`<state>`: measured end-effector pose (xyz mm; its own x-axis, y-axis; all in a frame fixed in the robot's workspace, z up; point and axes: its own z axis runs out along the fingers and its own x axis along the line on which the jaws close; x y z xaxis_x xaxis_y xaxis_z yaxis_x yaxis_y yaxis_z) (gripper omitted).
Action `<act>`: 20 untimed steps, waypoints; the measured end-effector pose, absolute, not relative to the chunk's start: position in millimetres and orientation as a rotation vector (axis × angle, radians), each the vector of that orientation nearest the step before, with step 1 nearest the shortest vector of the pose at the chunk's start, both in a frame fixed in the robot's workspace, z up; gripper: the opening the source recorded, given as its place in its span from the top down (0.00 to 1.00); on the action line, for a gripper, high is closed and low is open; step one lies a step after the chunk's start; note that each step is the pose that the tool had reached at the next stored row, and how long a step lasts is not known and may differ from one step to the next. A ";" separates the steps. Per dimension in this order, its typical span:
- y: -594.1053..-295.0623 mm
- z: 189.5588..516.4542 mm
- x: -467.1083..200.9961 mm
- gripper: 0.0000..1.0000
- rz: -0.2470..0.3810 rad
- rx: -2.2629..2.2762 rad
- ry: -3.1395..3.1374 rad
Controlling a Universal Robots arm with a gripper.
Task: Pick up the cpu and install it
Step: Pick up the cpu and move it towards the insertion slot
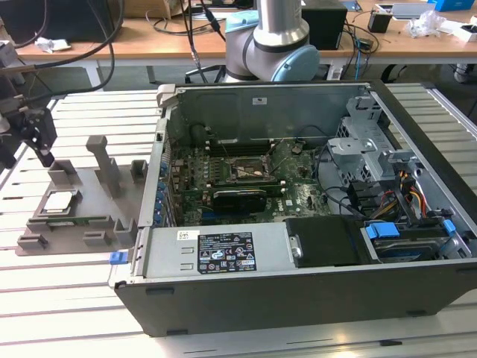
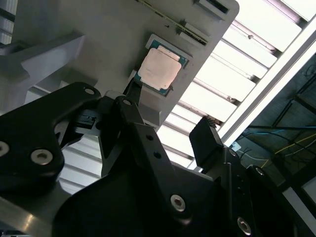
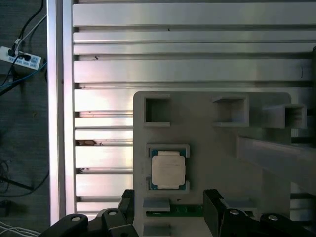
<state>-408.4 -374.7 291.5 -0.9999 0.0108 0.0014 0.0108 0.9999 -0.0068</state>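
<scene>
Exterior view: the tool [image 1: 45, 151] hangs over the slatted metal counter [image 1: 74, 298] near its edge on the exterior view's left, above a grey plastic fixture tray [image 1: 97, 222] with upright blocks. The cpu [image 1: 59, 200] lies flat in a shallow square seat of that tray, silver top up, on the side of the tray nearest that counter edge. The tool is above it and a little behind, apart from it.

In the first wrist view the tool [image 3: 170, 205] has its two black fingers [image 3: 213, 203] spread wide with nothing between them. They show on either side of the rim of the tray [image 3: 212, 158], and the cpu [image 3: 168, 169] sits just past them, untouched. The second wrist view says the same from a slant: tool [image 2: 170, 118] gaping and empty, cpu [image 2: 159, 69] seated in the tray [image 2: 98, 29] beyond the fingertips.

An open computer case [image 1: 298, 287] takes up the middle of the counter and its side on the exterior view's right. On the green motherboard [image 1: 298, 190] inside, the dark socket [image 1: 250, 170] with its metal bracket is bare. The base of the arm [image 1: 276, 37] rises behind the case at the counter's far edge
</scene>
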 end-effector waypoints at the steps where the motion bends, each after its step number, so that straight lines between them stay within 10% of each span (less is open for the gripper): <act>1: -374.7 290.7 -408.4 0.34 0.011 -0.017 -3.140; 20: -374.7 282.7 -408.4 0.34 0.011 -0.017 -3.140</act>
<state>-408.4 -374.7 282.7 -0.9999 0.0108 0.0014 0.0108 0.9999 -0.0068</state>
